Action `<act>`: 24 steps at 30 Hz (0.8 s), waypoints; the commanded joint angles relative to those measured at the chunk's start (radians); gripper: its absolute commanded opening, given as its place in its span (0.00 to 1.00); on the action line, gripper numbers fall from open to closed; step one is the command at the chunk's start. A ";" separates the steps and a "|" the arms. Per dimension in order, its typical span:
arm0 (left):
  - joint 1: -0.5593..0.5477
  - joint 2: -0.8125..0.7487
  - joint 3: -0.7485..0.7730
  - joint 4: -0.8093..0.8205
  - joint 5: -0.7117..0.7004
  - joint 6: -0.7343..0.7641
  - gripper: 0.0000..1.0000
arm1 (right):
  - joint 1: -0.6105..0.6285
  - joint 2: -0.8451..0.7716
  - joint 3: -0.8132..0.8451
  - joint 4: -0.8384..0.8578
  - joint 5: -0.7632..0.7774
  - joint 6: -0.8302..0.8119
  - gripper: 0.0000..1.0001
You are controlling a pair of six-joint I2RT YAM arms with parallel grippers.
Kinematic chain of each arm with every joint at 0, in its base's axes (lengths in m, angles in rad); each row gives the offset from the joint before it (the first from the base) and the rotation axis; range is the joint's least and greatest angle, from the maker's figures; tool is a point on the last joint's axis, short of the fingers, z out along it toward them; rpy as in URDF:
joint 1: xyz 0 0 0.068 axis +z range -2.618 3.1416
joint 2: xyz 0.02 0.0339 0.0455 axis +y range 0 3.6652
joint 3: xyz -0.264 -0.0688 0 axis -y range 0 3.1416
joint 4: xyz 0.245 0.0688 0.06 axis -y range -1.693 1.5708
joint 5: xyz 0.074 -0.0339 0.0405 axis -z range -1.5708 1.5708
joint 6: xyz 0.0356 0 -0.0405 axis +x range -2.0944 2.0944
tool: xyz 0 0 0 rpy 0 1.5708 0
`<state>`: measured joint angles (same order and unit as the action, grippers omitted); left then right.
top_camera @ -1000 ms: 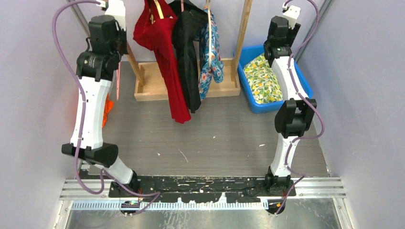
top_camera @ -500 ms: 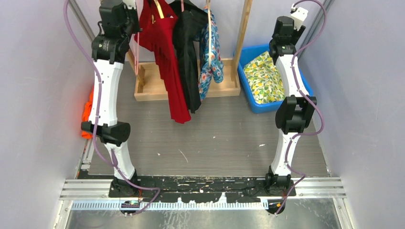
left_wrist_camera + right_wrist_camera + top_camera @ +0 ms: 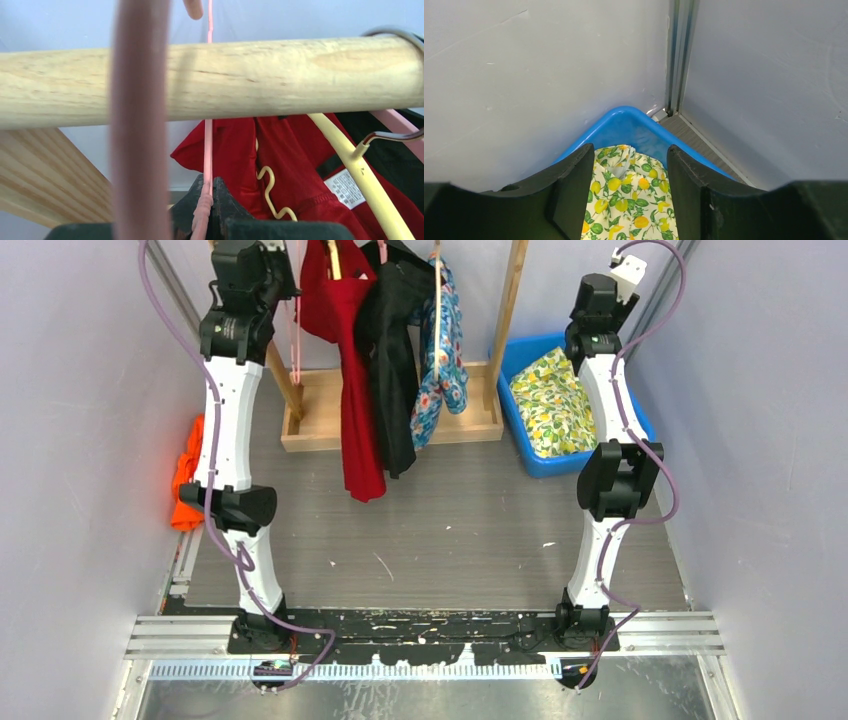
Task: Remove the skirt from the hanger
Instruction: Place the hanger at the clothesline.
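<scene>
Where its jaws meet, left gripper [image 3: 207,196] pinches hanger [image 3: 207,150].

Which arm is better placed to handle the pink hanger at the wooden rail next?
Left. The left gripper is shut on the pink hanger right by the wooden rail; the right gripper hangs open over the blue bin, away from it.

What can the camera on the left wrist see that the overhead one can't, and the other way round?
Left wrist only: the wooden rail close up, the left gripper pinching a pink hanger, a white label on the red garment. Overhead only: the orange cloth by the left wall, the blue bin holding lemon-print fabric. Both: the red garment and black garment.
</scene>
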<state>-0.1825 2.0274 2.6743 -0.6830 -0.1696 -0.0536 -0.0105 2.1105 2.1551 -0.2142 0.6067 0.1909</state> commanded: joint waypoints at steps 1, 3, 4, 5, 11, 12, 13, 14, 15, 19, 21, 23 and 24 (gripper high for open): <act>0.035 0.002 0.051 0.098 0.037 -0.037 0.00 | -0.004 0.000 0.034 0.030 -0.011 0.024 0.60; 0.059 0.021 0.056 0.093 0.063 -0.061 0.00 | -0.005 -0.001 0.031 0.031 -0.014 0.024 0.60; 0.072 0.034 0.064 0.076 0.075 -0.080 0.00 | -0.006 -0.002 0.029 0.032 -0.017 0.025 0.60; 0.081 0.048 0.073 0.063 0.081 -0.085 0.00 | -0.005 -0.001 0.026 0.033 -0.020 0.026 0.59; 0.108 0.081 0.082 0.038 0.099 -0.086 0.00 | -0.011 -0.012 0.009 0.032 -0.028 0.027 0.58; 0.114 0.087 0.081 0.036 0.107 -0.085 0.00 | -0.011 -0.014 0.007 0.032 -0.028 0.027 0.58; 0.115 0.091 0.080 0.033 0.109 -0.085 0.00 | -0.011 -0.014 0.006 0.032 -0.029 0.026 0.58; 0.117 0.095 0.078 0.028 0.110 -0.083 0.00 | -0.012 -0.014 0.006 0.032 -0.030 0.028 0.58; 0.117 0.098 0.076 0.022 0.113 -0.083 0.00 | -0.011 -0.016 0.004 0.032 -0.031 0.029 0.58; 0.117 0.095 0.039 -0.006 0.117 -0.074 0.00 | -0.012 -0.020 -0.001 0.032 -0.034 0.029 0.58; 0.118 0.087 0.017 -0.019 0.120 -0.068 0.00 | -0.011 -0.023 -0.006 0.032 -0.035 0.030 0.58; 0.118 0.068 -0.010 -0.017 0.114 -0.064 0.00 | -0.012 -0.025 -0.015 0.032 -0.039 0.030 0.58; 0.118 0.061 -0.015 -0.015 0.107 -0.060 0.00 | -0.012 -0.027 -0.019 0.032 -0.040 0.030 0.58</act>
<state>-0.0696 2.1242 2.7026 -0.6483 -0.0765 -0.1253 -0.0154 2.1105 2.1464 -0.2142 0.5728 0.2073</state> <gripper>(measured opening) 0.030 0.579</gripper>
